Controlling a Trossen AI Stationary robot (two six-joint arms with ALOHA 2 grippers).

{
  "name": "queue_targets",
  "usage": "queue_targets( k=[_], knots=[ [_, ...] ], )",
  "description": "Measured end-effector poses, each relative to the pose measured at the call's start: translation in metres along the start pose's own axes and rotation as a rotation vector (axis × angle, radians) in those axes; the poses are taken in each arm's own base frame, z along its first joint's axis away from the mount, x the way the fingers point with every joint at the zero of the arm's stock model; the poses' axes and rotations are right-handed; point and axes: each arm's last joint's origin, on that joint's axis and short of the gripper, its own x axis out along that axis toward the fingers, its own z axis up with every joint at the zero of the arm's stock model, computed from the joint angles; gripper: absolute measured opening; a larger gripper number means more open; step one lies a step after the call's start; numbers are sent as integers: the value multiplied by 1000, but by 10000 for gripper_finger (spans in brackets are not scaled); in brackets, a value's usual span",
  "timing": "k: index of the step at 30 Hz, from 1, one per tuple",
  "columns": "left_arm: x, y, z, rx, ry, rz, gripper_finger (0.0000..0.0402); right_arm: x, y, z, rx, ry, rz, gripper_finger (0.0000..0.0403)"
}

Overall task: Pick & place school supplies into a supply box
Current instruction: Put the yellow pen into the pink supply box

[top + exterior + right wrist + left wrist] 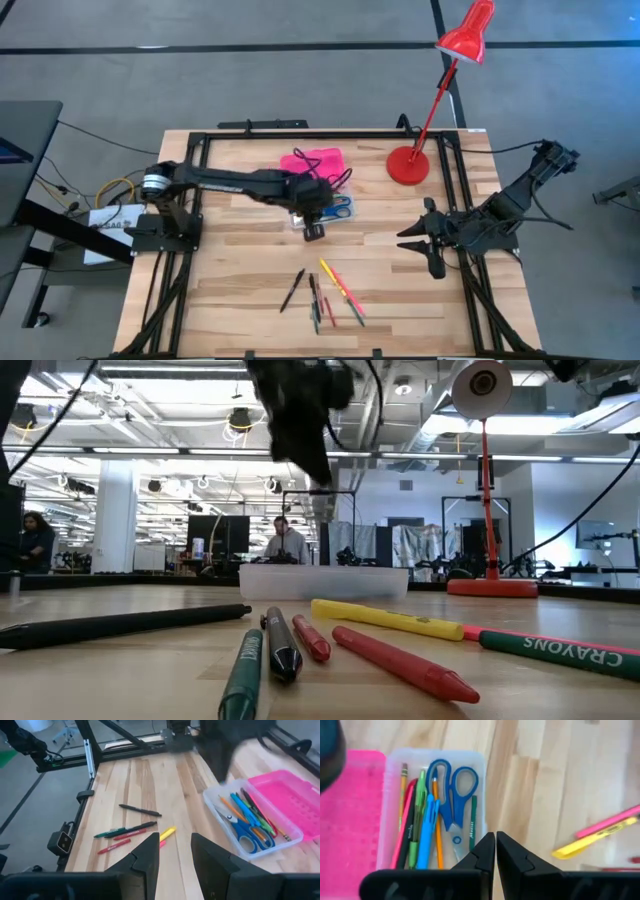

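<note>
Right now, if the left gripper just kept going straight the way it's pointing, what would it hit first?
Probably the supply box. The left gripper is shut and empty, pointing down at the clear base's near edge beside the scissors. Depth is unclear, so it might meet bare table instead.

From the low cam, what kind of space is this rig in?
Likely an open-plan robotics lab or workshop. Behind the wooden table are exposed ceiling ducts with rows of hanging lights, and a person seated at a workstation. More equipment stands along the back wall.
</note>
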Motion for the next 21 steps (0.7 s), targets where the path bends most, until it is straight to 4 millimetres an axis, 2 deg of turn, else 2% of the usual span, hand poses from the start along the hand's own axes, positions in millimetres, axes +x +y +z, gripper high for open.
queue_targets(
  k=[6,11,15,21],
  knots=[
    [-52,-38,-21,-17,-121,116,10,9,0,-5,75,54,-41,106],
    [-84,-56,-61,-110,-249,177,10,34,3,-6,101,112,-46,106],
    [-93,-61,-101,-182,-324,190,10,66,11,-5,88,137,19,106],
    [-94,-61,-154,-203,-367,140,10,118,20,-9,150,147,94,106]
  ],
)
